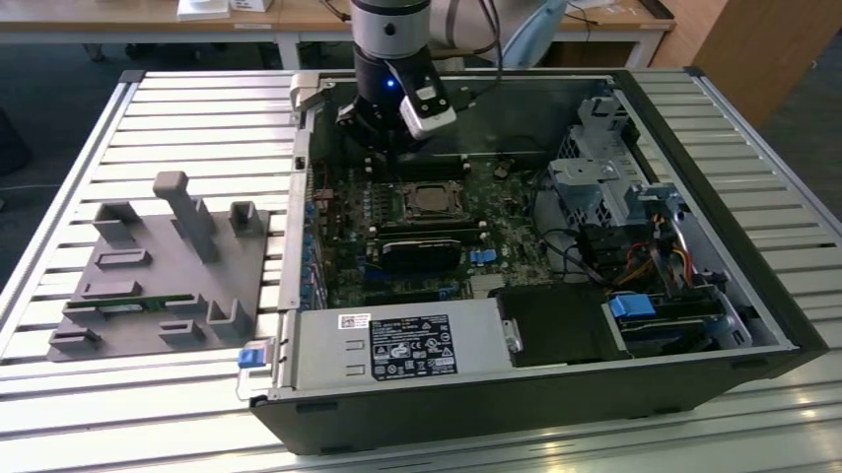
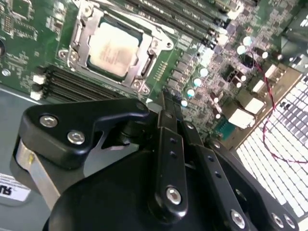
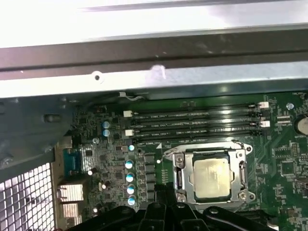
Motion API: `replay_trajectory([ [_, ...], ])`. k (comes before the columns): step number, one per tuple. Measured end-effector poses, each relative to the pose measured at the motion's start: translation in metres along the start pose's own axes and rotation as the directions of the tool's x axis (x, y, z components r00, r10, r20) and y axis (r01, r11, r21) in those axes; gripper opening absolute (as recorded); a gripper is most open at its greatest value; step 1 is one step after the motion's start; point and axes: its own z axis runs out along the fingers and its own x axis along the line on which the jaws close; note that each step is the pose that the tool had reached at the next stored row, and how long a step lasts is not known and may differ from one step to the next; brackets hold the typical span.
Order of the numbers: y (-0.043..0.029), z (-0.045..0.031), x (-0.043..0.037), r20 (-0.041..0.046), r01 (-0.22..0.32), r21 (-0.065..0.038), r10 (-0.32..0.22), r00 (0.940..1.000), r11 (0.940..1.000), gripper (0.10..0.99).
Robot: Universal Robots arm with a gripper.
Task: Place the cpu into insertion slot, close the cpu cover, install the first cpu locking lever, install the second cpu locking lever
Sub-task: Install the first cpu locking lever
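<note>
The cpu [image 3: 210, 178] lies in the insertion slot [image 1: 424, 201] on the green motherboard, its silvery top showing through the square window of the cpu cover [image 3: 212, 153]. The cover lies flat around the chip, as the second wrist view shows too for the cpu [image 2: 113, 47] and cpu cover [image 2: 88, 21]. Thin metal levers run along the socket's sides; whether they are latched I cannot tell. My gripper [image 1: 382, 146] hangs inside the case just behind the socket, above the board, fingers together and holding nothing. Its black fingertips [image 2: 164, 98] point near the socket's corner.
Long black memory slots [image 3: 197, 122] run beside the socket. The case wall [image 3: 154, 53] stands close behind. A power supply [image 1: 394, 347] fills the case's front and a drive cage [image 1: 618, 177] sits on the exterior view's right. A grey fixture tray [image 1: 158, 266] rests on the slatted table.
</note>
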Motion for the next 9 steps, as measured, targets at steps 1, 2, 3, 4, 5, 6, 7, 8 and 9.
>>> replay_trajectory([
  [1, 0.0004, 0.0002, 0.0013, 0.0000, 0.000, 0.000, 0.000, 1.0000, 1.0000, 0.106],
  [2, 0.0010, 0.0004, 0.0022, -0.0001, 0.000, 0.000, 0.000, 1.0000, 1.0000, 0.106],
  [3, 0.0020, 0.0007, 0.0028, -0.0002, 0.000, 0.000, 0.000, 1.0000, 1.0000, 0.106],
  [4, 0.0033, 0.0010, 0.0035, -0.0001, 0.000, 0.000, 0.000, 1.0000, 1.0000, 0.106],
  [5, 0.0048, 0.0013, 0.0043, -0.0001, 0.000, 0.000, 0.000, 1.0000, 1.0000, 0.106],
  [6, 0.0061, 0.0016, 0.0051, -0.0001, 0.001, 0.000, -0.001, 1.0000, 1.0000, 0.106],
  [7, 0.0073, 0.0018, 0.0061, -0.0001, 0.001, 0.000, -0.001, 1.0000, 1.0000, 0.106],
  [8, 0.0085, 0.0021, 0.0071, 0.0000, 0.001, 0.000, -0.001, 1.0000, 1.0000, 0.106],
  [9, 0.0096, 0.0021, 0.0086, -0.0001, 0.001, 0.000, -0.001, 1.0000, 1.0000, 0.106],
])
